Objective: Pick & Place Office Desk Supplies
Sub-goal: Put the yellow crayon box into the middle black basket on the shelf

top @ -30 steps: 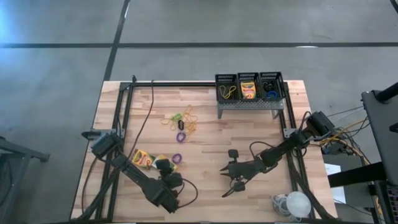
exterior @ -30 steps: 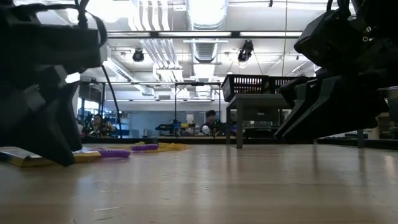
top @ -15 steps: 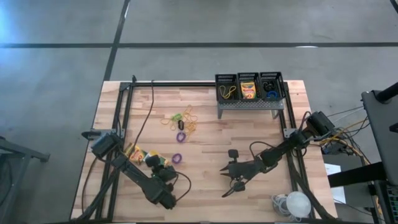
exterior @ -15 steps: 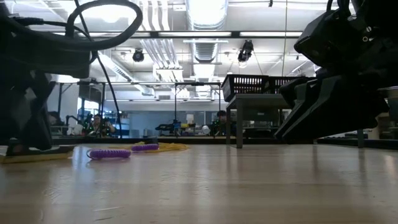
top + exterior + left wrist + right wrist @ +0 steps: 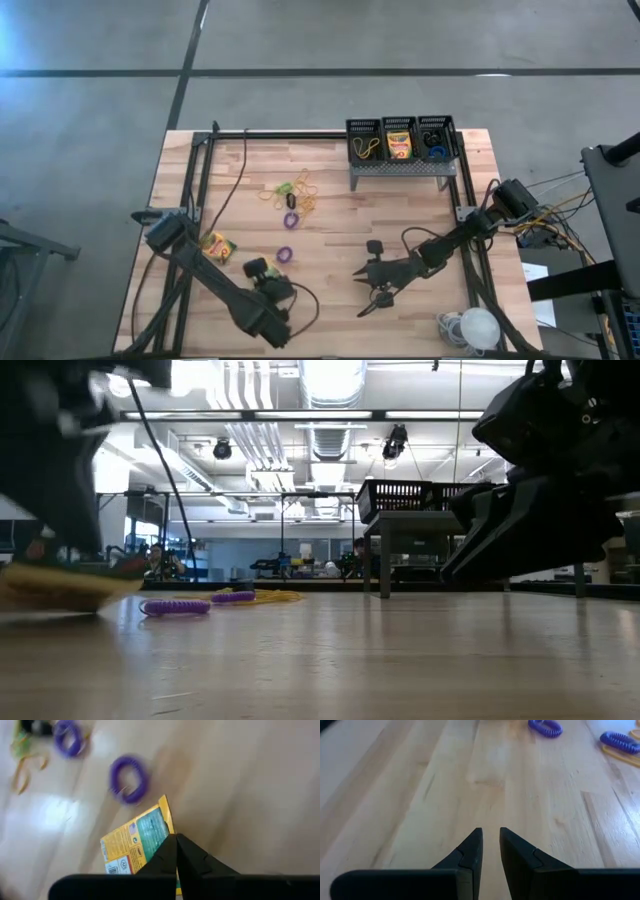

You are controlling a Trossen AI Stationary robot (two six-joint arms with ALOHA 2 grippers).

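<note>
The wooden table (image 5: 330, 240) is seen from above with both arms reaching over its near half. The right arm is kept waiting near the near-right part. The right gripper (image 5: 375, 285) is held low over bare wood, its jaws only a little apart and nothing between them.

The left arm is bent along the left edge. The left gripper (image 5: 176, 837) is now fully closed, while a second ago its jaws were standing apart. No gap is left between the two fingers. Their joined tips are seen at the edge of the crayon box (image 5: 137, 842), which hangs from them above the table. Since the jaws came together, this box has been lifted a little off the table. A corner of it is pinched; in the low view it is only a blur. It is judged that the grip has possibly slipped off, so the pick should be checked before placing.

At the far-right corner the three mesh bins (image 5: 400, 140) are carried on the grey stand (image 5: 398, 170), and another crayon box (image 5: 399, 146) is already placed in the middle one.

One purple ring (image 5: 285, 255) lies just beside the left gripper. The rubber bands (image 5: 303, 195) are left unsorted near the table's middle.
</note>
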